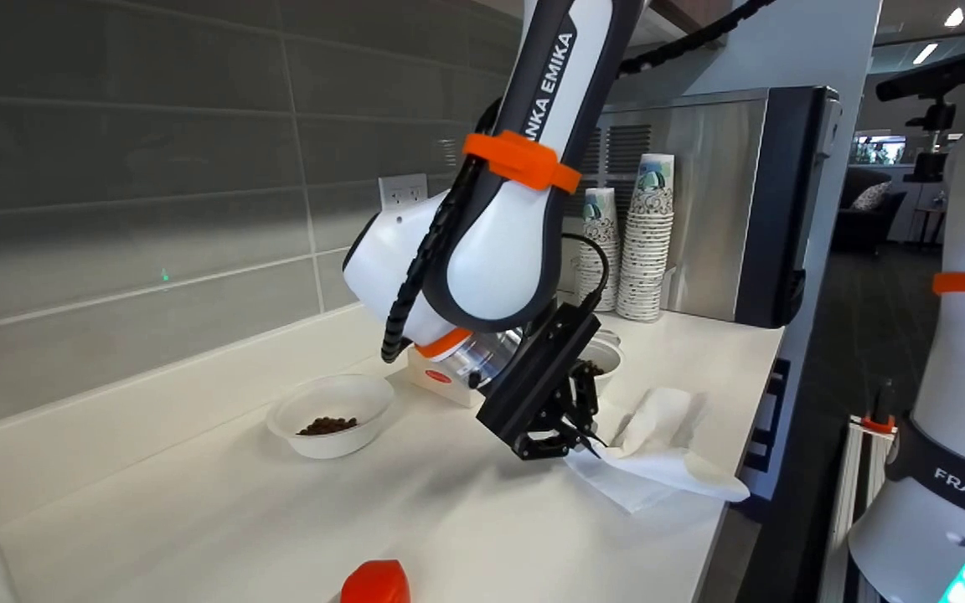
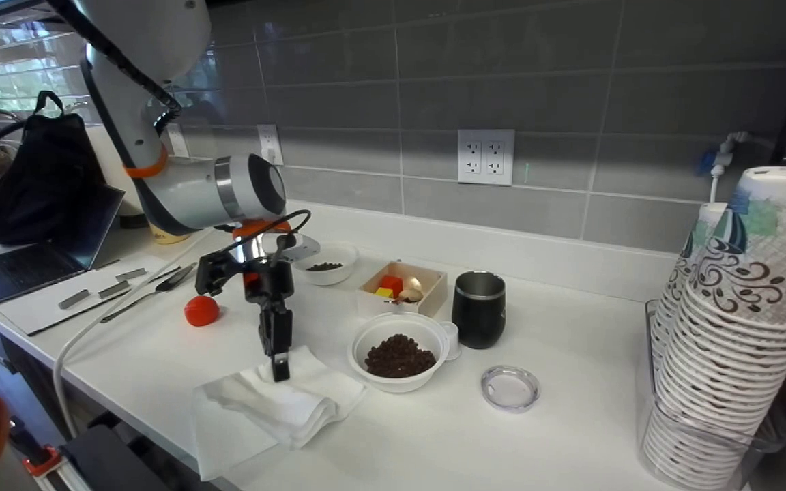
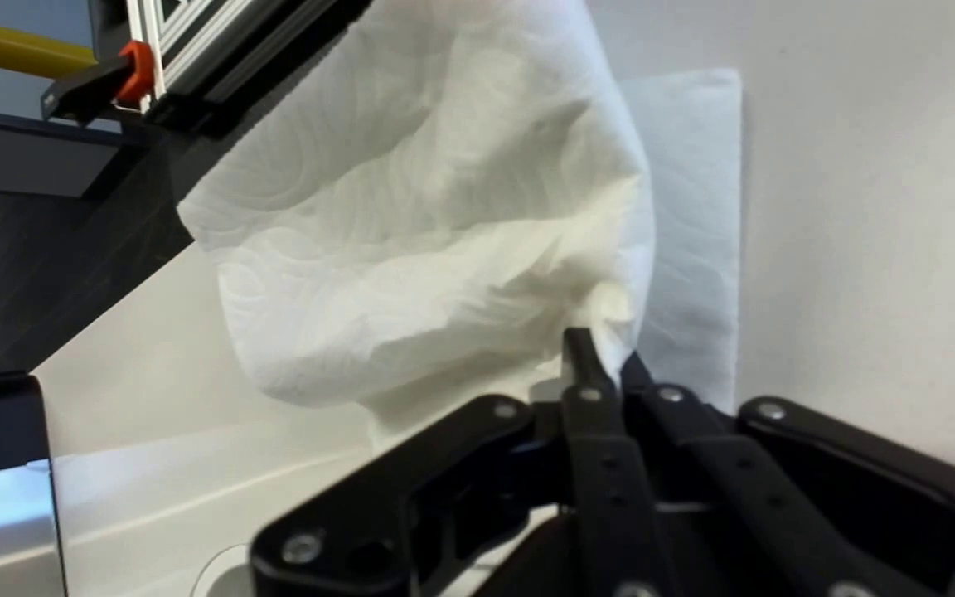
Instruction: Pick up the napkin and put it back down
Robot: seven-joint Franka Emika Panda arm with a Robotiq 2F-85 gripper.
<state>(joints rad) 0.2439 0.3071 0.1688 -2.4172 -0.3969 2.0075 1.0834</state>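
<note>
Two slim black fingers (image 3: 581, 356) of mine, nearly together, pinch the crumpled, embossed white paper napkin (image 3: 444, 224), upper middle of the wrist view, over the smooth white bench (image 3: 875, 249).

In an exterior view, bright over the counter (image 2: 516, 450) toward five o'clock, dim on the tiles (image 2: 502, 41) at one, glossy with reflections at ten. In the wrist view, nearly washed out on the napkin (image 3: 477, 207) toward twelve.
</note>
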